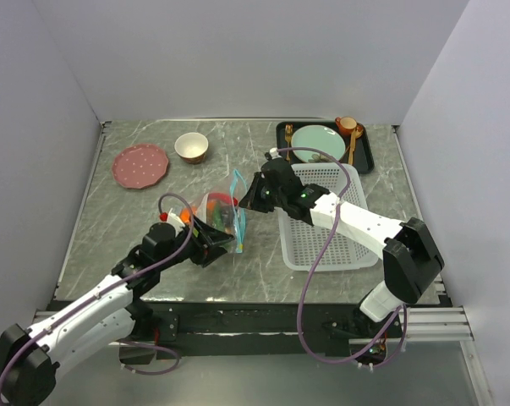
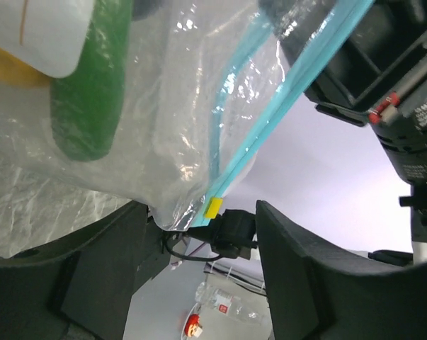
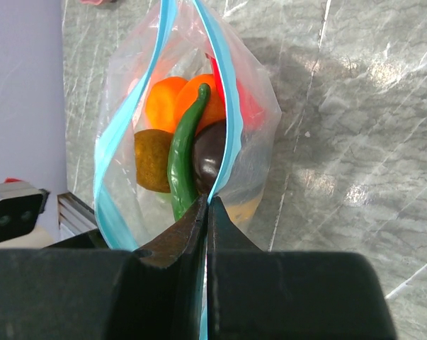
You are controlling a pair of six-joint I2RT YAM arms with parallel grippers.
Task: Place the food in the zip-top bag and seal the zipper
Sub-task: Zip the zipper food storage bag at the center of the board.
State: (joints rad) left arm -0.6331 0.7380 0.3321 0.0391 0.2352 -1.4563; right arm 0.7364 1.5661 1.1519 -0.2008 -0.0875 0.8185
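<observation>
1. The surface (image 1: 238, 271) is grey marble. The white mesh basket (image 1: 339, 254) sits just right of the action with nothing in it that I can see, so loading looks done and sealing is what's left.
2. The zip-top bag (image 1: 216, 207) is mid-surface, between the two arms. It's propped with the mouth turned toward the right arm, probably so the contents don't roll out.
3. The left end effector (image 2: 202, 219) has its fingers spread apart. The bag's lower corner hangs in the gap, so it looks more like a cradle than a pinch.
4. The right end effector (image 3: 207, 212) is clamped shut on one of the strips, partway along its length.
5. The food (image 3: 185, 142) is inside: two oranges, the long green pepper, the dark round one, the yellow-brown fruit and something red behind the plastic.
6. The zipper (image 3: 231, 106) is unsealed. Its two teal strips spread wide and only meet toward the bag's ends.
</observation>
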